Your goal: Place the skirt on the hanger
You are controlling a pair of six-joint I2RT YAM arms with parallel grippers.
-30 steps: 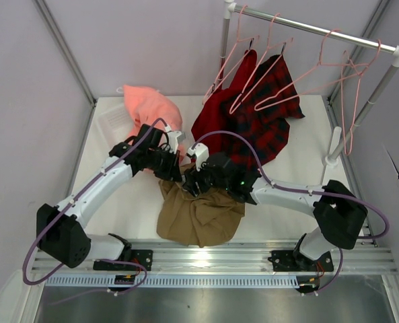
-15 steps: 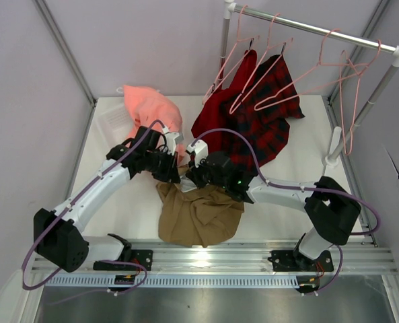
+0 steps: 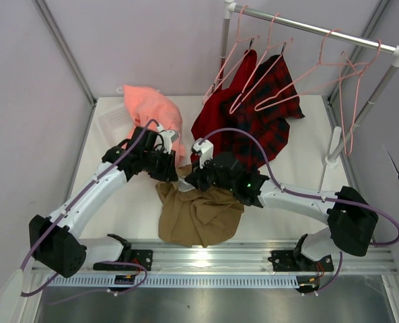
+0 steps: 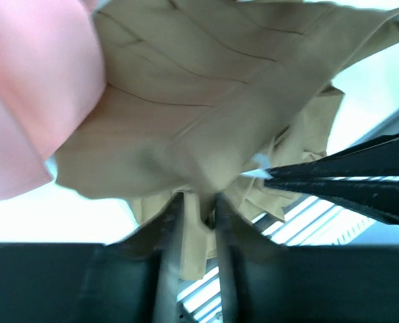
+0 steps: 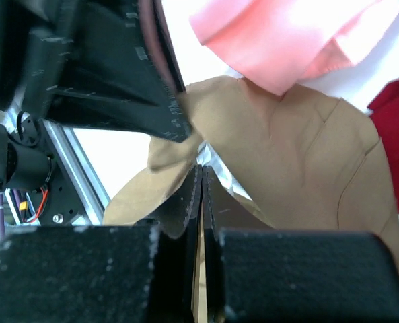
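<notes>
The khaki skirt (image 3: pixel 199 215) lies crumpled at the table's near middle, its top edge drawn up between both grippers. My right gripper (image 3: pixel 191 180) is shut on a thin fold of the skirt (image 5: pixel 300 155), pinched at the tips (image 5: pixel 200 168). My left gripper (image 3: pixel 174 173) faces it; in the left wrist view its jaws (image 4: pixel 196 202) stand a little apart with a loose strip of skirt (image 4: pixel 206 101) hanging between them. Thin pink hangers, two bare (image 3: pixel 336 65), hang from the rail at the back right.
A salmon-pink garment (image 3: pixel 149 108) lies at the back left, touching the skirt's top edge. Red and plaid garments (image 3: pixel 253 128) hang from hangers on the rail (image 3: pixel 313 28). The rail's post (image 3: pixel 334 151) stands at the right. A metal track (image 3: pixel 212 259) runs along the near edge.
My right gripper has shut on the skirt's top edge. My left gripper's jaws have parted from shut. Both grippers moved slightly with the cloth.
</notes>
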